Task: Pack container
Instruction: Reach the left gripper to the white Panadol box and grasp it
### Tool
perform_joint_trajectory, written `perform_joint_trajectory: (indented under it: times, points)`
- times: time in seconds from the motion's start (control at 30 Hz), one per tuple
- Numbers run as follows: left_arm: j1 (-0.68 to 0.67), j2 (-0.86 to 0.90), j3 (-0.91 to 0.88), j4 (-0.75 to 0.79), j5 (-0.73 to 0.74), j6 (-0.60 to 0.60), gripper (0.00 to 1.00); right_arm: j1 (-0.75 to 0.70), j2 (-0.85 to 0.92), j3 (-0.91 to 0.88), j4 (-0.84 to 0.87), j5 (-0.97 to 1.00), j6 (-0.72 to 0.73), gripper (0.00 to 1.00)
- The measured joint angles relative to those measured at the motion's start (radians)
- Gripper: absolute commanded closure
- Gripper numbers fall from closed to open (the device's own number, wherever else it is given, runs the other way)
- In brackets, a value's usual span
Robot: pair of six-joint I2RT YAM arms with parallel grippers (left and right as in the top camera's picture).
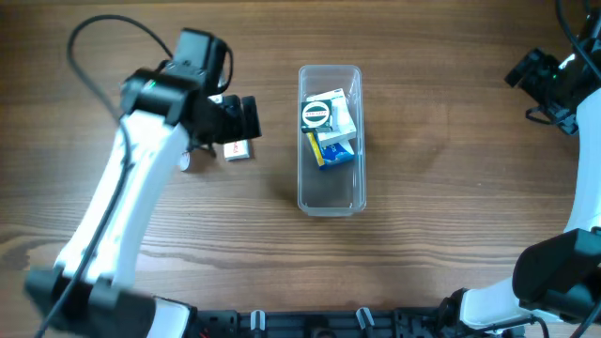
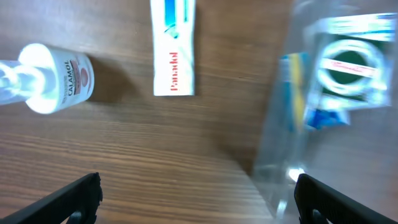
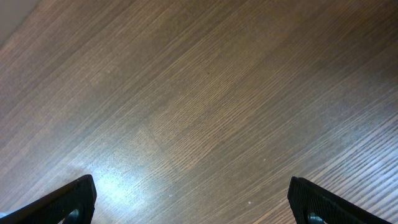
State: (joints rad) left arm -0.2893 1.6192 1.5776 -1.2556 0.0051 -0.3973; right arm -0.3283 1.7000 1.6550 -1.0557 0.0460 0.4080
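The left pincer (image 2: 198,198) is spread wide, pinching nothing. Above it lie a Panadol box (image 2: 174,53) and, upper left, a small bottle (image 2: 53,78). The right pincer (image 3: 193,200) is likewise spread over the wooden surface (image 3: 205,93). The container (image 1: 329,192) sits centre-frame overhead.

Left gripper (image 2: 198,198) and right gripper (image 3: 194,200) hang spread wide (both pointing downward).

This looks like a robotics lab bench. On a bare wood-grain tabletop (image 1: 451,235), a clear container (image 1: 329,192) sits mid-table, with the white-and-black left arm (image 1: 131,197) on one side and the right arm (image 1: 587,160) on the other. A loose black cable (image 1: 72,47) trails beyond the left arm, and a black mounting rail (image 1: 310,324) runs below the container.
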Motion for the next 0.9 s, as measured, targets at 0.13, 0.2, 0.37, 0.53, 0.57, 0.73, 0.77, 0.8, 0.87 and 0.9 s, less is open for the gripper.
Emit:
perform_joint_trajectory:
  times: [0.13,0.2,0.37,0.53,0.57,0.73,0.77,0.8,0.87,0.9]
  points:
    - [-0.005,0.187,0.0,0.034,0.002,-0.02,0.0,0.0,0.0,0.0,0.001,0.0,0.0,0.0]
    - [-0.005,0.233,0.0,0.059,0.004,-0.021,0.0,0.0,0.0,0.0,0.001,0.0,0.0,0.0]
    - [0.005,0.305,0.0,0.129,0.047,-0.02,0.0,0.0,0.0,0.0,0.001,0.0,0.0,0.0]
    - [0.051,0.342,0.0,0.178,0.071,-0.012,0.0,0.0,0.0,0.0,0.001,0.0,0.0,0.0]
    - [0.051,0.346,0.0,0.181,0.068,-0.011,0.0,0.0,0.0,0.0,0.001,0.0,0.0,0.0]
    - [0.05,0.368,0.0,0.181,0.027,-0.009,0.0,0.0,0.0,0.0,0.001,0.0,0.0,0.0]
    - [0.05,0.375,0.0,0.181,0.014,-0.008,0.0,0.0,0.0,0.0,0.001,0.0,0.0,0.0]
    - [0.05,0.388,0.0,0.184,0.002,-0.008,0.0,0.0,0.0,0.0,0.001,0.0,0.0,0.0]
    - [0.05,0.419,0.0,0.2,-0.009,0.008,0.0,0.0,0.0,0.0,0.001,0.0,0.0,0.0]
    - [0.05,0.433,0.0,0.209,-0.016,0.02,0.0,0.0,0.0,0.0,0.001,0.0,0.0,0.0]
